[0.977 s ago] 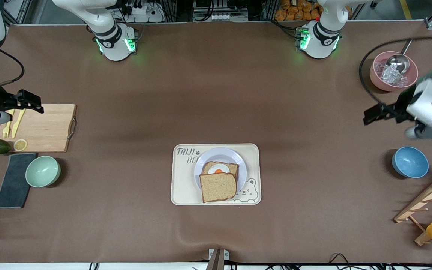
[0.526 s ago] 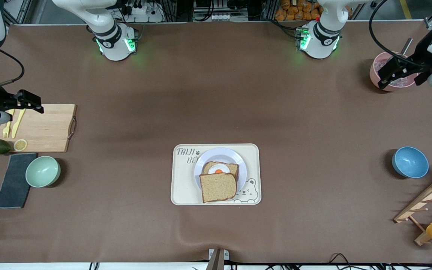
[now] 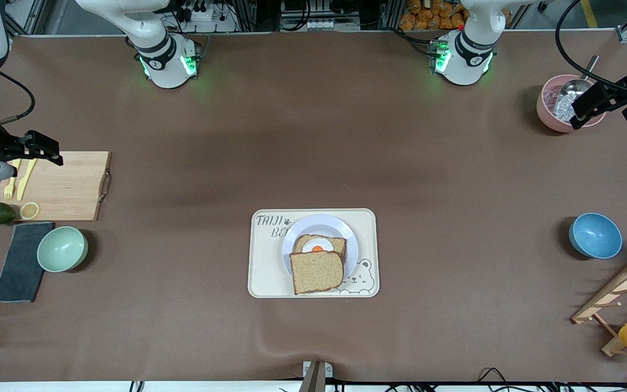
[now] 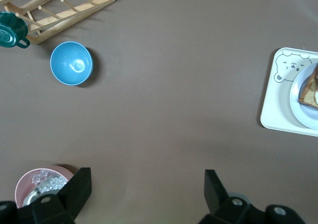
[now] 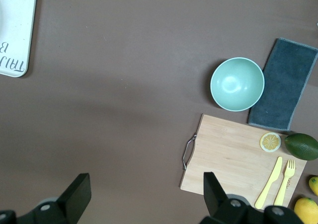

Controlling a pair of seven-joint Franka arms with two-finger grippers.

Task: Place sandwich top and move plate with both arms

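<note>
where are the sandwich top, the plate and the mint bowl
sandwich top (image 3: 317, 271), front view, middle of the plain slice
plate (image 3: 313, 222), front view, bare rim above the egg slice
mint bowl (image 5: 237, 84), right wrist view, inside of the bowl

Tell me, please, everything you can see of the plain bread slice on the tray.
The sandwich top is a square slice of brown wholemeal bread with a darker crust, bare on top. It lies flat, slightly turned, overlapping the egg-topped slice on the plate and reaching past the plate's rim over the tray. No gripper touches it.
</note>
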